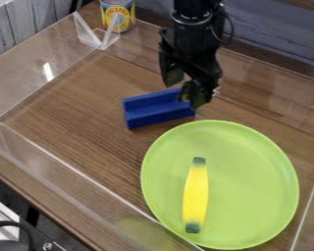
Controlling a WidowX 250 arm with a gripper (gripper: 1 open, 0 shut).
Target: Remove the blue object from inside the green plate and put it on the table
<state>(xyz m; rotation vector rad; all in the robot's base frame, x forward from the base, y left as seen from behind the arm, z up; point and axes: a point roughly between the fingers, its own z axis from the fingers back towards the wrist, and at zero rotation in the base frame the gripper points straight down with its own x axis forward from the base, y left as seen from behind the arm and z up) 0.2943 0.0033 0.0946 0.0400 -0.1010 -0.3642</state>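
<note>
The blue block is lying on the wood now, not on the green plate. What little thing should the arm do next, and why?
Probably lower onto the block's end and grip it. The blue object lies on the table, just off the rim of the green plate, which holds only a yellow piece. The gripper stands open at the block's end, gripping nothing, so the job doesn't look done yet.

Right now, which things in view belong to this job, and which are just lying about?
Job:
- blue block, on the table, beside the plate
- green plate
- table
- tool, open, just above the block's right end

Lying about:
- banana, on the plate
- yellow can, far back
</note>
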